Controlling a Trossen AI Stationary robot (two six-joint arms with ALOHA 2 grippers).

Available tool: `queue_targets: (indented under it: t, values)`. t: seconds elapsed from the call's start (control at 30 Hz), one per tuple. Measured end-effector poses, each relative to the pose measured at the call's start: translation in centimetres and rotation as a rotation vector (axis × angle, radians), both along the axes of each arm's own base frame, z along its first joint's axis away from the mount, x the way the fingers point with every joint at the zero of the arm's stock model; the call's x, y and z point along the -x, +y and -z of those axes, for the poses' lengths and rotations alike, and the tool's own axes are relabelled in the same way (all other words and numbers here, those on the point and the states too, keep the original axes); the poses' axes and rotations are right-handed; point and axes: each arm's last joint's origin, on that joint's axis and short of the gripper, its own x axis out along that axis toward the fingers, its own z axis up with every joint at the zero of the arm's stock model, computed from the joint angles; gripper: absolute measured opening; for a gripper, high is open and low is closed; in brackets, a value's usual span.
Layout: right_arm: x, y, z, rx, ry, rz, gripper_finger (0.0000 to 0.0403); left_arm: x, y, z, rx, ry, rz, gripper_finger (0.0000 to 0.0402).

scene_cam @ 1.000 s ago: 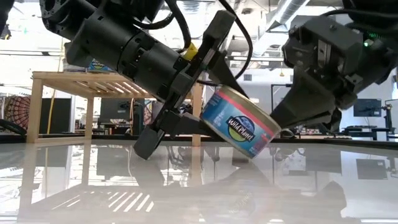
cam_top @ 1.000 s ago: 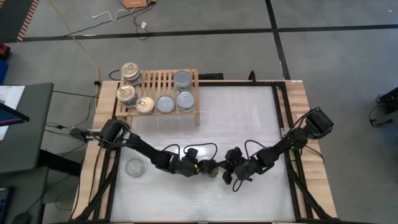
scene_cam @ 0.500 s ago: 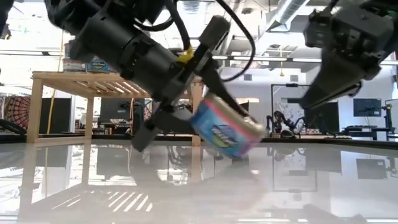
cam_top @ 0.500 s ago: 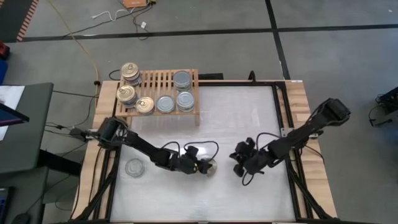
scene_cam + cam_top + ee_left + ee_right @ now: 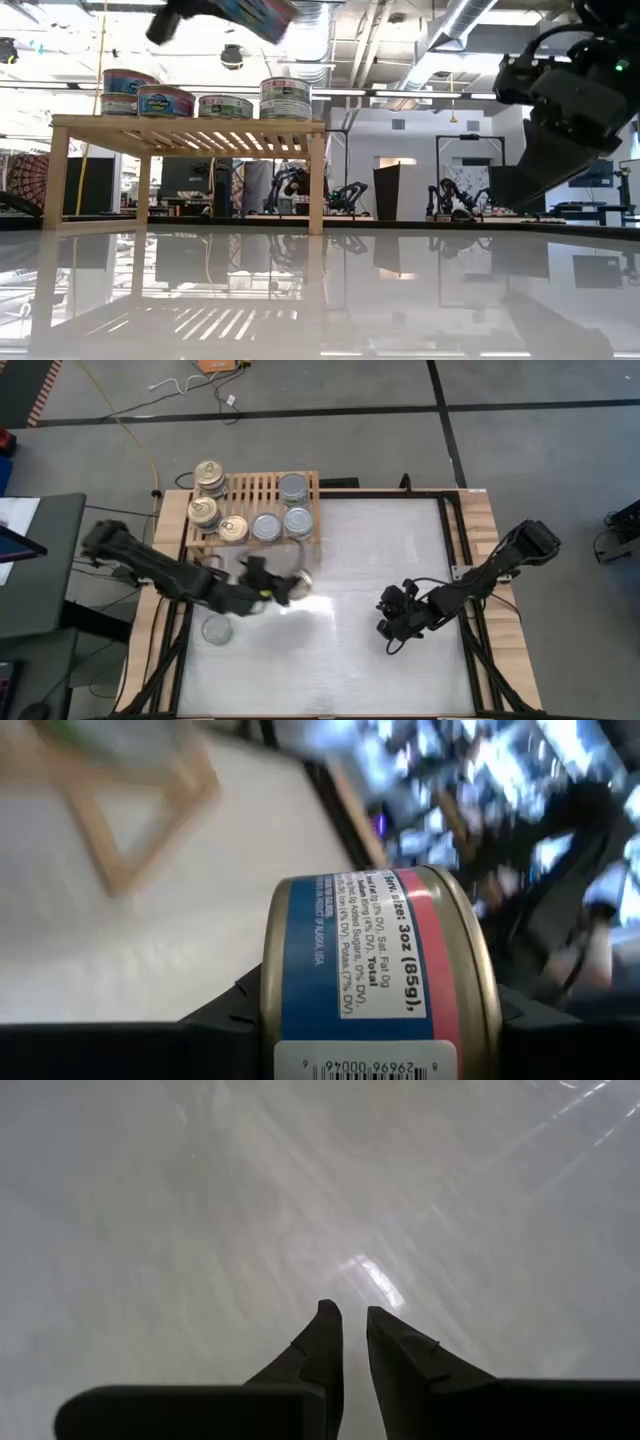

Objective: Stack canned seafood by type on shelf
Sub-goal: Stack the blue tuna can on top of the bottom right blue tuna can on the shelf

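Note:
My left gripper [image 5: 290, 587] is shut on a can [image 5: 302, 581] with a blue and pink label [image 5: 370, 970], high over the table just in front of the shelf [image 5: 255, 488]. The low view shows this can [image 5: 262, 10] above the level of the shelf's cans. Gold-topped cans [image 5: 205, 512] stand on the light-wood shelf at its left and silver-topped cans [image 5: 297, 520] at its right. My right gripper [image 5: 350, 1312] hangs over bare tabletop at the right, open by a narrow gap, with nothing between its fingers. My left gripper pinches the can between its two fingers, one dark finger [image 5: 228, 1015] at each flat end, so the label wall [image 5: 350, 1020] faces the wrist camera. The can is tilted in the hold, lifted well clear of the table.
One more silver-topped can [image 5: 216, 630] stands on the white tabletop [image 5: 380, 560] near the left edge, below the left arm. A wooden border [image 5: 485, 530] frames the table. Black cables trail along both arms.
My left gripper has risen steeply with the can and carried it toward the far left, up to the shelf's front; the can is tilted. My right gripper has drawn back from the can toward the table's right edge and then held still.

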Motion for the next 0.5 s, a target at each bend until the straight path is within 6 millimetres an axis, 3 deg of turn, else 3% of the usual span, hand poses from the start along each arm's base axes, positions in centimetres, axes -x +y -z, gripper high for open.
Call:
queue_targets:
  t: [0.27,0.5]
  values:
    - [0.0,0.0,-0.2,-0.004,-0.013,-0.001,0.0079,5.7,3.0,-4.9,-0.060,-0.176,-0.278,0.0170]
    - [-0.2,-0.1,-0.4,0.010,-0.021,-0.027,0.0079,7.4,5.3,-4.3,-0.045,-0.152,-0.451,0.0171]
